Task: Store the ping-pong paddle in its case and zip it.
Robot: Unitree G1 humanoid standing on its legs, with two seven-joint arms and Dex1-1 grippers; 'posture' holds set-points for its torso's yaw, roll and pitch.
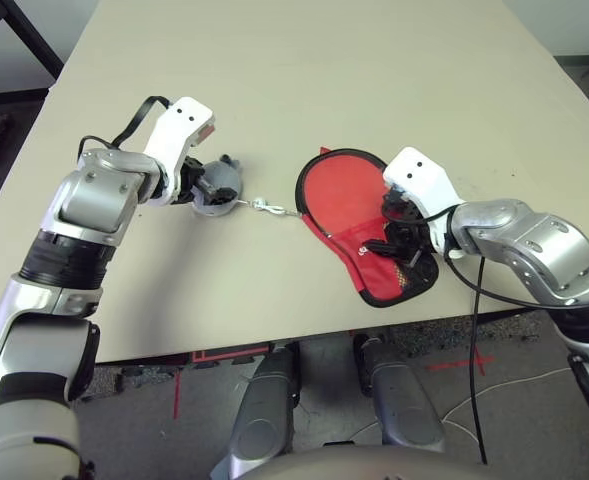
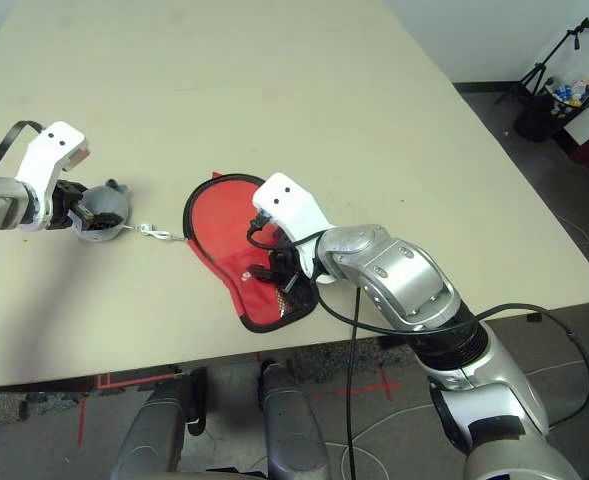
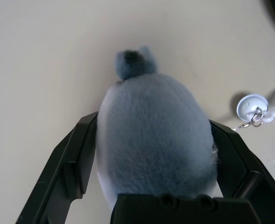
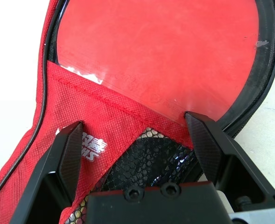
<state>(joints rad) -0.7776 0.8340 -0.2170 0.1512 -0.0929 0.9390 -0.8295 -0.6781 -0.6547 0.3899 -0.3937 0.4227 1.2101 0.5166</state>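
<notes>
The case [image 1: 359, 225] lies near the worktop's [image 1: 374, 90] front edge, clear side up, with the ping-pong paddle's [image 4: 160, 51] red face showing through the plastic, so I judge the paddle is already stowed and the zipping step is in hand. My right tool [image 4: 136, 140] sits over the handle end, its fingers spread on the red panel and mesh pocket [image 4: 146, 158], pressing the pouch down rather than pinching it. Further left, the white cord pull [image 1: 266, 207] runs from the case edge across the bare worktop to a small grey plush charm [image 3: 156, 135], which my left tool [image 1: 206, 185] pinches from both sides. I cannot tell how far the zipper has travelled. The next move, as I judge it, calls for drawing the charm along the black edging while the right tool anchors the case; the slack cord may let the pouch slide or twist.
</notes>
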